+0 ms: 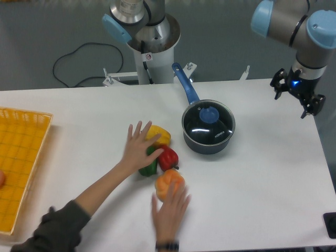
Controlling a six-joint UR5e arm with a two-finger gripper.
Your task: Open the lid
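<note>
The tool (pixel 303 101) hangs over the bench's (pixel 262 178) far right edge, its fingers open; it grasps nothing visible. The lid (pixel 208 123) sits closed on the saucepan (pixel 207 142), hiding any contents. A yellow basket (pixel 23 157) is cut off at left. Two hands (pixel 137 147) partly cover the peppers (pixel 167 157).

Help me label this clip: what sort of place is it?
Probably a robotics lab: a grey, blue-jointed robot arm over a plain white table, a black cable trailing behind, and toy-like peppers beside a lidded dark saucepan.
</note>
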